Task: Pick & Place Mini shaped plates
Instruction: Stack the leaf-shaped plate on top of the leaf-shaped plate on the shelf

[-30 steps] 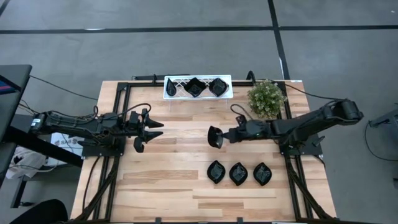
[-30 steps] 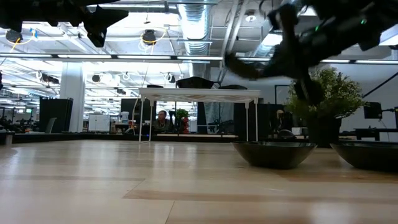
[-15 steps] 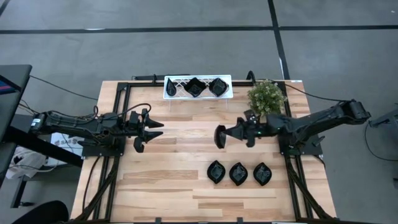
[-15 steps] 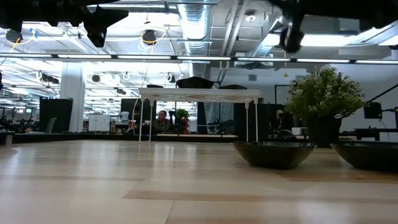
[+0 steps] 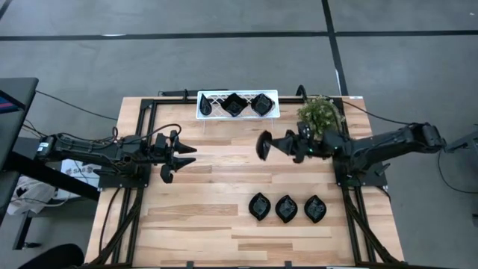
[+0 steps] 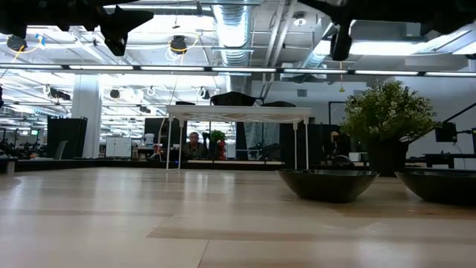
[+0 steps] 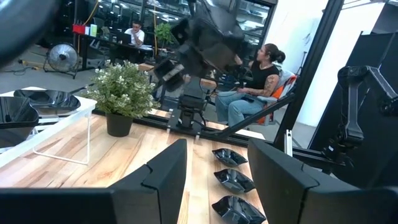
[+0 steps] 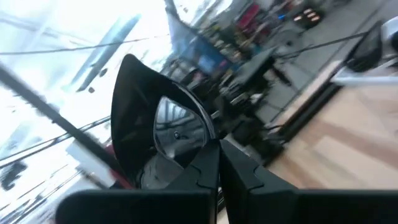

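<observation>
The left wrist view showed a seated person [image 7: 261, 81] beyond the table [image 5: 209, 217], where three black plates [image 5: 286, 208] lay in a row, three in the white tray [image 5: 211, 105], while the right gripper [image 5: 270, 145], clamped on a seventh plate [image 5: 263, 145], had swung trayward and the left gripper [image 5: 183, 155] hung open.

A tray [image 5: 209, 104] sits at the far edge of the table [image 5: 202, 217] with three plates [image 5: 247, 104] in it; a potted plant [image 5: 320, 116] stands to its right; three plates [image 5: 286, 208] lie in a row on the near right; the left gripper [image 5: 181, 155] hangs over the left side; the right gripper [image 5: 270, 145] holds a plate [image 5: 262, 145] above the middle, just left of the plant.
</observation>
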You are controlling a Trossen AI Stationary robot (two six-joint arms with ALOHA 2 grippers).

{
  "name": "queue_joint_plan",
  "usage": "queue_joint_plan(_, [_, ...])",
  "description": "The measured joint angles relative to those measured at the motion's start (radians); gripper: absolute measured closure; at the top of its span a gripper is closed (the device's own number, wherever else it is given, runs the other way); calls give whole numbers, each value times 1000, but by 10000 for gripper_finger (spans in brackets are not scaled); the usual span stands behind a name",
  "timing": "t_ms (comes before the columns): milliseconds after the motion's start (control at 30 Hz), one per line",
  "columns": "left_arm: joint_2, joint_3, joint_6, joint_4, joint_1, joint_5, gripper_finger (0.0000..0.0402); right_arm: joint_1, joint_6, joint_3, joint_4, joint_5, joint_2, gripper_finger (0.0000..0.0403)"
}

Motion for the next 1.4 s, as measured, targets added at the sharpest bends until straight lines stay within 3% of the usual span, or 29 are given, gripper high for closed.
queue_joint_plan(200, [0, 0, 0, 6, 0, 0, 229, -78, 35, 172, -359, 42, 0, 403])
queue_joint_plan(333, [0, 0, 0, 8, 0, 0, 229, -125, 110, 319, -630, 150, 2, 403])
queue_joint_plan(567, [0, 0, 0, 8, 0, 0, 229, -189, 191, 495, -892, 283, 1, 403])
queue_joint_plan(700, [0, 0, 0, 8, 0, 0, 229, -213, 205, 532, -935, 339, 1, 403])
queue_joint_plan(967, [0, 0, 0, 8, 0, 0, 229, -258, 280, 540, -957, 343, 38, 403])
queue_joint_plan(1400, [0, 0, -4, 22, 0, 0, 229, -425, 448, 540, -972, 156, 214, 403])
